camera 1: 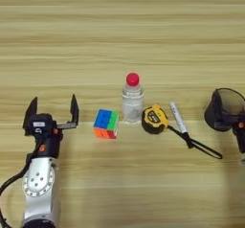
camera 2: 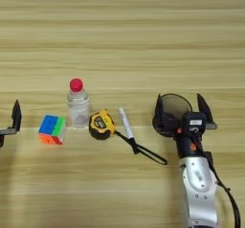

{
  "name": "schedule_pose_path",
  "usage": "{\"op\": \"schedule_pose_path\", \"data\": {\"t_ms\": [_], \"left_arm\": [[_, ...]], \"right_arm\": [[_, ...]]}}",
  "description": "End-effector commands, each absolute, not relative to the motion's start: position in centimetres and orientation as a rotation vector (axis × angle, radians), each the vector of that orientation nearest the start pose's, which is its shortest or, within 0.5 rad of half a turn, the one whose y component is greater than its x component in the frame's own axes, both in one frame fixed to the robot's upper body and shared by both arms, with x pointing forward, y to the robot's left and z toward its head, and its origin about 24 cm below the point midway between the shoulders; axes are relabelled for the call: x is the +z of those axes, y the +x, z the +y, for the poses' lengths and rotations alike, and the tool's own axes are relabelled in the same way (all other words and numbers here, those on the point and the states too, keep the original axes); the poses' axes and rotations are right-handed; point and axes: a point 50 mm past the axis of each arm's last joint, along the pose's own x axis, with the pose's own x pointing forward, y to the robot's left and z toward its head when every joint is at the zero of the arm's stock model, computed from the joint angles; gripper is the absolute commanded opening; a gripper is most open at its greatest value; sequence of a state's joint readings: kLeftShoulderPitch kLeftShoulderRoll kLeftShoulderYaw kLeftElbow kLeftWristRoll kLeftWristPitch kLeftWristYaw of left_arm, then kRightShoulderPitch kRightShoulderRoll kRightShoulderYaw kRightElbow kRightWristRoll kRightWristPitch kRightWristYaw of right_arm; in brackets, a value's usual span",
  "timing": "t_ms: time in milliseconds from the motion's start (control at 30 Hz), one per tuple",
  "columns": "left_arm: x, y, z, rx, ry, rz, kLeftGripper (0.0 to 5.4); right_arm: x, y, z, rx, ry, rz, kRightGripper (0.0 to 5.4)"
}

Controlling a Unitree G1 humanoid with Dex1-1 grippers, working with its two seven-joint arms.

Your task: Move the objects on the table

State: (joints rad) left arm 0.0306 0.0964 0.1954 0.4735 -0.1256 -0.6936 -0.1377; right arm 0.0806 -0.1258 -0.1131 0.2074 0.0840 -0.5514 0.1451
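Right eye view: right gripper (camera 2: 183,108) spread above the dark translucent cup (camera 2: 171,108); left gripper (camera 1: 52,111) open beside the multicoloured puzzle cube (camera 1: 106,123), bare wooden table (camera 1: 119,40) beyond.

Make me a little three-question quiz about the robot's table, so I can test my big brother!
1. True or false: the bottle has a blue cap.
2. What lies between the tape measure and the cup? A) cube B) marker C) spoon
3. Fill in: the right gripper's fingers are spread above the ____.

Key:
1. False, the cap is red.
2. B, the marker.
3. Cup. The left gripper is open, left of the cube.
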Motion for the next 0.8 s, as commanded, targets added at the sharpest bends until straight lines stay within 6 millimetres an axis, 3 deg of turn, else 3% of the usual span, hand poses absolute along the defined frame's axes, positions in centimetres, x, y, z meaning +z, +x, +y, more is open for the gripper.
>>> {"op": "schedule_pose_path", "data": {"t_ms": [33, 800], "left_arm": [[-0.1, 22.0, 22.2, 0.142, 0.028, -0.212, 5.37], [-0.4, 22.0, 22.4, 0.149, 0.039, -0.197, 5.37]], "right_arm": [[3.0, 22.4, -19.4, 0.052, -0.097, -0.241, 5.4], [0.1, 22.6, -16.2, 0.243, -0.133, -0.132, 5.4]]}}
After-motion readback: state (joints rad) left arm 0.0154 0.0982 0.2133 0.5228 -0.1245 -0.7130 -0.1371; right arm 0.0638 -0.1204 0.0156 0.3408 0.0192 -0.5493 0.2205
